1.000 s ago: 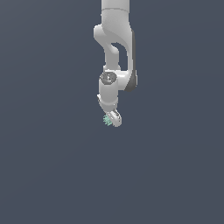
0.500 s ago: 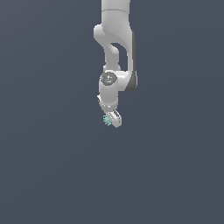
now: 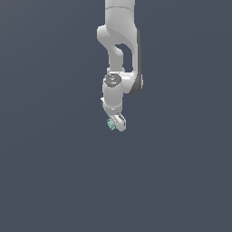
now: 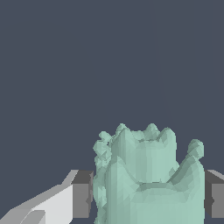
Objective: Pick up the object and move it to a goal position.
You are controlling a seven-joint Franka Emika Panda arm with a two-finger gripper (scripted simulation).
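Looking at the exterior view, we see the white arm (image 3: 121,41) come down from the top edge, a little right of center, against a plain dark grey-blue backdrop. It bends at a rounded joint (image 3: 112,80) near the middle of the frame and ends in the tool (image 3: 115,124), which sits just below and slightly left of center, tilted down toward the lower right. At the tool's tip we make out the object (image 3: 110,124), a small mint-green speck peeking out on the exterior view's left side of the white fingers. It is too small there for us to read its shape.

In the wrist view the object (image 4: 148,179) fills the lower middle and lower right of the frame. We see a mint-green lump with a faceted, bumpy surface and a row of rounded knobs along its upper edge, plus one knob standing out toward the right. On either side of it sits a dark grey pad (image 4: 82,194), one at the lower left and one at the far right edge, each pressed against a flank of the lump. A white finger (image 4: 48,203) runs off to the lower left corner behind the left pad. So we read the tool as pinching the object between its two pads.

Behind everything we see only flat, even grey-blue; we cannot tell from either view whether the object rests on a worktop.
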